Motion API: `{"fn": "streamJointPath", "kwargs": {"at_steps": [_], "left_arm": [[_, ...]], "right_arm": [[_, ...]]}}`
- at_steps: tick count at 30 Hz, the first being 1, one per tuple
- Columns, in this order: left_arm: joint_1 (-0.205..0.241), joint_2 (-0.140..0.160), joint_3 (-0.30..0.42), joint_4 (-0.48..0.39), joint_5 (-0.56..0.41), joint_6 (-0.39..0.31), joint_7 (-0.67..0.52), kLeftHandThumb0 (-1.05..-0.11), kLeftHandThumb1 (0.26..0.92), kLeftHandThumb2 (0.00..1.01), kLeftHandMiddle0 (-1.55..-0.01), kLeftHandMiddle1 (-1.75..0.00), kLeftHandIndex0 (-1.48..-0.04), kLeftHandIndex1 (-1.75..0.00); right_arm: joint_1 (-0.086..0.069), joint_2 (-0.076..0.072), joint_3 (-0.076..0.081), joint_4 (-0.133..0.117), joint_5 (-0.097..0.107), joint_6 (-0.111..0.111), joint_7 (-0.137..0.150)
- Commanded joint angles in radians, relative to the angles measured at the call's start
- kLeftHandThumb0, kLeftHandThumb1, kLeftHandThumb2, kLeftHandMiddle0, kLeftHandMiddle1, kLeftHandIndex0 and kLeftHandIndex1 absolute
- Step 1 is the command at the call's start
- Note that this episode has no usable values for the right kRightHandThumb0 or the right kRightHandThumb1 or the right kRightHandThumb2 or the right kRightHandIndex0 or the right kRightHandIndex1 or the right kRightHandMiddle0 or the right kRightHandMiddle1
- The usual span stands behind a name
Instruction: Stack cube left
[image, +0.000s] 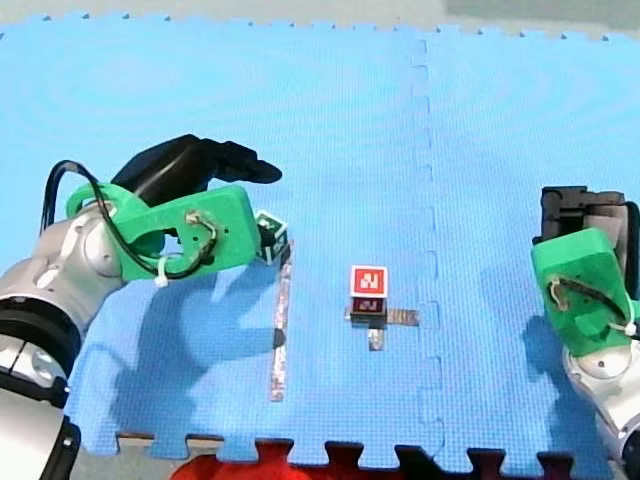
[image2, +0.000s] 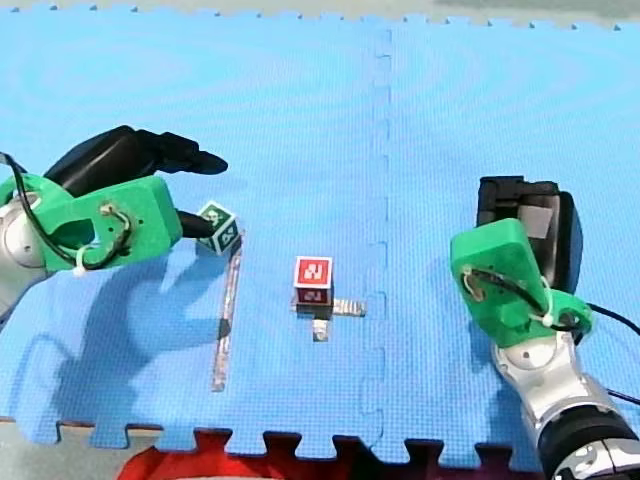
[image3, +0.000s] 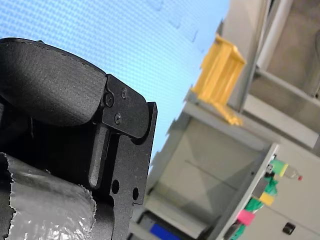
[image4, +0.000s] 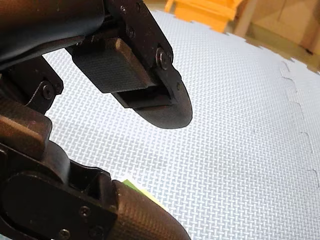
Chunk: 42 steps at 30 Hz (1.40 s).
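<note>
A green cube (image2: 219, 227) with white-and-green markers sits tilted at the far end of a silver tape strip (image2: 227, 318), left of the mat's middle. My left hand (image2: 196, 192) is right beside it. Its lower finger (image2: 193, 225) touches the cube's left side, while the upper fingers (image2: 185, 160) stretch out well above it. In the second wrist view a sliver of the green cube (image4: 134, 190) shows behind that lower finger. A red cube (image: 368, 281) stands on a small tape cross near the mat's centre. My right hand (image: 583, 212) is at the right side, holding nothing.
The blue foam mat (image: 330, 110) has a jigsaw seam (image: 428, 200) running front to back just right of the red cube. Its front edge (image: 300, 445) borders something red. A yellow crate (image3: 220, 75) stands beyond the mat's far edge.
</note>
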Motion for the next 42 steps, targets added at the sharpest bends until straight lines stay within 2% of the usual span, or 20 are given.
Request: {"fn": "streamJointPath", "kwargs": {"at_steps": [1, 8, 13, 16, 17, 18, 19, 21, 23, 24, 25, 26, 27, 30, 32, 35, 38, 42], "left_arm": [[-0.006, 0.0, 0.007, 0.004, -0.009, 0.009, -0.01, -1.03, 0.766, 0.0, -0.87, -1.75, -0.62, 0.0], [-0.008, -0.004, 0.042, 0.015, -0.051, 0.018, -0.055, -0.998, 0.749, 0.0, -0.85, -1.75, -0.68, -0.03], [-0.012, -0.003, 0.061, 0.019, -0.069, 0.028, -0.08, -0.96, 0.708, 0.0, -0.71, -1.73, -0.6, 0.0], [-0.015, 0.002, 0.065, 0.024, -0.069, 0.032, -0.086, -0.957, 0.691, 0.0, -0.72, -1.32, -0.55, 0.0], [-0.016, 0.003, 0.066, 0.026, -0.069, 0.032, -0.089, -0.957, 0.689, 0.0, -0.73, -1.09, -0.52, 0.0], [-0.016, 0.004, 0.066, 0.027, -0.069, 0.031, -0.091, -0.963, 0.684, 0.0, -0.75, -0.78, -0.48, 0.0], [-0.016, 0.006, 0.065, 0.028, -0.067, 0.03, -0.093, -0.966, 0.681, 0.0, -0.78, -0.62, -0.47, 0.0], [-0.017, 0.009, 0.056, 0.027, -0.056, 0.029, -0.092, -0.983, 0.683, 0.0, -0.81, -0.41, -0.41, 0.0], [-0.02, 0.01, 0.046, 0.027, -0.041, 0.032, -0.083, -1.004, 0.688, 0.0, -0.85, -0.35, -0.38, 0.0], [-0.021, 0.009, 0.04, 0.026, -0.032, 0.037, -0.074, -1.011, 0.691, 0.0, -0.9, -0.37, -0.38, 0.0], [-0.023, 0.009, 0.034, 0.027, -0.024, 0.041, -0.065, -1.021, 0.695, 0.0, -0.94, -0.47, -0.4, 0.0], [-0.025, 0.008, 0.029, 0.027, -0.017, 0.046, -0.056, -1.031, 0.699, 0.0, -0.92, -0.68, -0.45, -0.01], [-0.026, 0.007, 0.024, 0.029, -0.01, 0.05, -0.048, -1.037, 0.704, 0.0, -0.88, -0.97, -0.5, -0.01], [-0.026, 0.004, 0.011, 0.037, 0.009, 0.061, -0.021, -1.046, 0.716, 0.0, -0.79, -1.48, -0.56, -0.01], [-0.027, 0.003, 0.0, 0.043, 0.025, 0.062, -0.002, -1.047, 0.723, 0.0, -0.76, -1.6, -0.56, 0.0], [-0.029, 0.002, -0.013, 0.053, 0.042, 0.065, 0.021, -1.043, 0.727, 0.0, -0.75, -1.66, -0.56, 0.0], [-0.031, 0.002, -0.018, 0.057, 0.048, 0.066, 0.03, -0.857, 0.675, 0.01, -0.71, -1.73, -0.56, 0.0], [-0.034, 0.0, -0.022, 0.061, 0.053, 0.066, 0.036, -0.79, 0.67, 0.0, -0.68, -1.74, -0.55, 0.0]], "right_arm": [[0.004, -0.007, 0.0, -0.004, -0.001, -0.008, -0.003], [0.012, -0.012, 0.0, -0.009, -0.001, -0.018, -0.008], [0.018, -0.014, -0.003, -0.014, 0.002, -0.021, -0.008], [0.022, -0.016, -0.004, -0.017, 0.004, -0.023, -0.006], [0.022, -0.016, -0.005, -0.018, 0.004, -0.024, -0.005], [0.023, -0.017, -0.006, -0.019, 0.005, -0.024, -0.004], [0.024, -0.017, -0.006, -0.02, 0.005, -0.024, -0.004], [0.025, -0.017, -0.006, -0.021, 0.005, -0.024, -0.004], [0.025, -0.018, -0.006, -0.022, 0.004, -0.024, -0.005], [0.025, -0.018, -0.006, -0.022, 0.004, -0.025, -0.005], [0.025, -0.018, -0.006, -0.023, 0.004, -0.025, -0.006], [0.025, -0.019, -0.006, -0.023, 0.004, -0.025, -0.006], [0.025, -0.019, -0.006, -0.024, 0.003, -0.026, -0.007], [0.027, -0.02, -0.005, -0.026, 0.0, -0.028, -0.014], [0.028, -0.022, -0.004, -0.027, -0.003, -0.03, -0.02], [0.029, -0.025, -0.001, -0.027, -0.007, -0.033, -0.026], [0.029, -0.028, 0.002, -0.027, -0.013, -0.033, -0.034], [0.03, -0.031, 0.005, -0.031, -0.018, -0.034, -0.042]]}}
